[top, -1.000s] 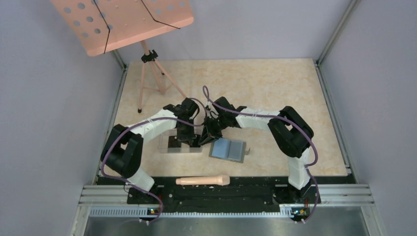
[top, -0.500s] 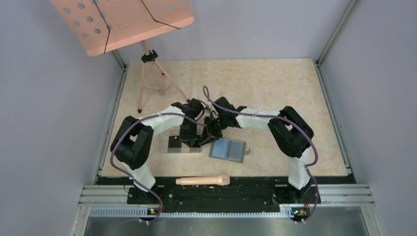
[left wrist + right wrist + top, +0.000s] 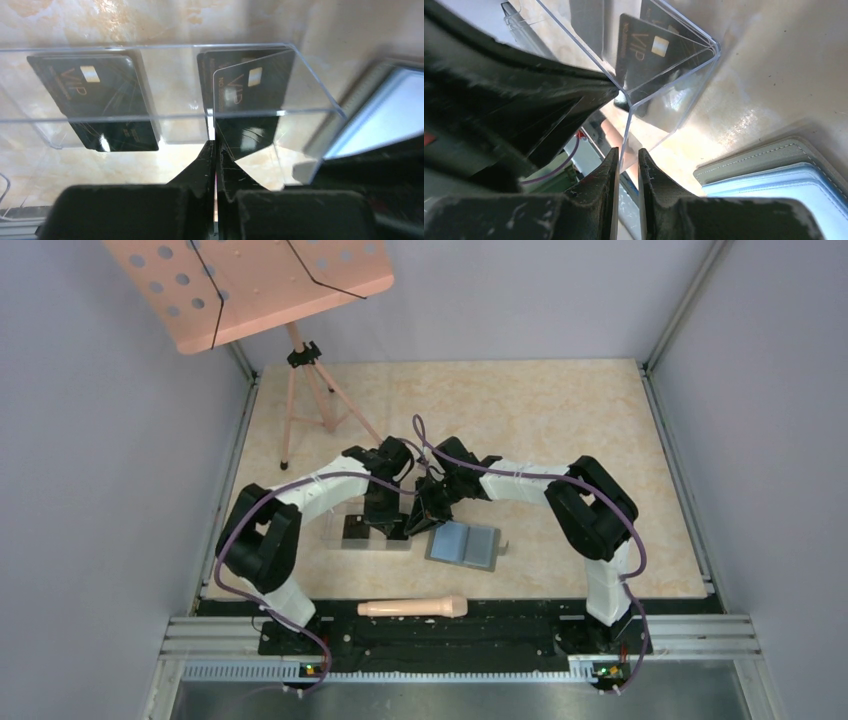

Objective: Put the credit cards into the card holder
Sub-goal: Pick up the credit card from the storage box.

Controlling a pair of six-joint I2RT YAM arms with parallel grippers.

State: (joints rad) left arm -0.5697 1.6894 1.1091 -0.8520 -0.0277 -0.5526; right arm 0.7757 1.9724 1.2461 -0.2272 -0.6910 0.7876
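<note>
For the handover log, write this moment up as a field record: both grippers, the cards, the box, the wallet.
left gripper: shut on the near edge of the tilted credit card
tilted credit card: one edge raised, inside the clear box at its right end
flat credit card: lying in the box's left end
other cards: at least one more beneath the tilted one
right gripper: shut on the clear box wall near a corner
card holder: open, blue inside facing up, right of the box; no black card seen in it
</note>
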